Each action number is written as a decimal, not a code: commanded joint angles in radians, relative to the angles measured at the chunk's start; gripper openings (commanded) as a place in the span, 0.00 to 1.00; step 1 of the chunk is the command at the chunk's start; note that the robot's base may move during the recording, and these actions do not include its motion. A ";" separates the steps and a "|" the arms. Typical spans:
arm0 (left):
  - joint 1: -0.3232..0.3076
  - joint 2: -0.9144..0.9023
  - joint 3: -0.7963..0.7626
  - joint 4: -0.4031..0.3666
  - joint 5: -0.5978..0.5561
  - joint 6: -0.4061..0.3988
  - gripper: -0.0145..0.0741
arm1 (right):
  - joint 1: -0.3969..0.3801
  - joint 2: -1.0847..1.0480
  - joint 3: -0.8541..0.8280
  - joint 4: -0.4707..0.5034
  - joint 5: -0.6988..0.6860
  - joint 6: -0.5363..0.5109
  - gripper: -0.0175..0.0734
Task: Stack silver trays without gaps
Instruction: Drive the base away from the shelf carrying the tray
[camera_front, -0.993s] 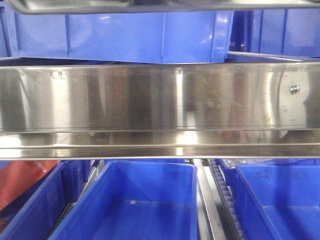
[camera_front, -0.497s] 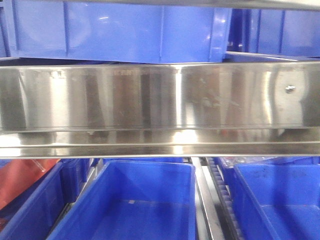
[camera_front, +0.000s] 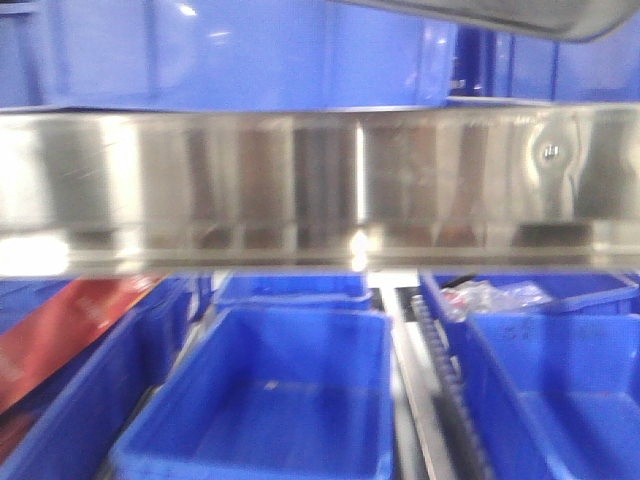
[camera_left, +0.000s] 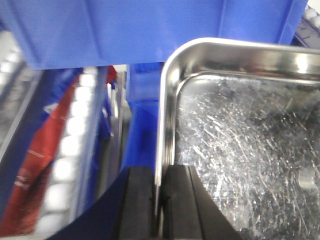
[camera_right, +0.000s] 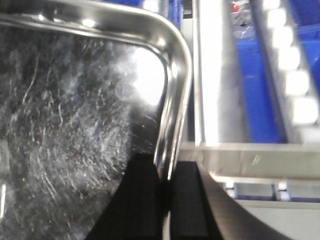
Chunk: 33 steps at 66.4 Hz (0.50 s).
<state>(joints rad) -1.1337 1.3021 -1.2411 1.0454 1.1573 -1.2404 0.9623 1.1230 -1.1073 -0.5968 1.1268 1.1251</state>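
A silver tray (camera_left: 240, 140) with a scratched bottom fills the right of the left wrist view. My left gripper (camera_left: 159, 175) is shut on its left rim, one finger inside and one outside. The right wrist view shows the scratched tray (camera_right: 65, 110) at its left, with my right gripper (camera_right: 167, 167) shut on its right rim near the rounded corner. In the blurred front view only a strip of a tray's edge (camera_front: 500, 15) shows at the top right. Neither gripper shows there.
A long steel shelf rail (camera_front: 300, 180) with a screw crosses the front view. Blue bins (camera_front: 270, 400) sit below it and another blue bin (camera_front: 250, 55) above. A red bag (camera_front: 60, 335) lies lower left, a clear plastic bag (camera_front: 490, 295) right. A roller track (camera_front: 440, 390) runs between bins.
The front view has shifted and blurred. The rail and its screw sit higher and further left, more of the lower bins shows, and the tray edge, which ran across nearly the whole top, now shows only from the top middle to the top right.
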 joint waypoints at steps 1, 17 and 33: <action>-0.005 -0.002 -0.002 0.082 -0.025 0.000 0.15 | 0.012 0.003 -0.006 -0.001 -0.043 -0.027 0.17; -0.005 -0.002 -0.002 0.087 -0.025 0.000 0.15 | 0.012 0.003 -0.006 -0.001 -0.043 -0.027 0.17; -0.005 -0.002 -0.002 0.087 -0.025 0.000 0.15 | 0.012 0.003 -0.006 -0.001 -0.043 -0.027 0.17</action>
<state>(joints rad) -1.1337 1.3021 -1.2396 1.0719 1.1529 -1.2370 0.9623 1.1230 -1.1073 -0.5968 1.1248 1.1251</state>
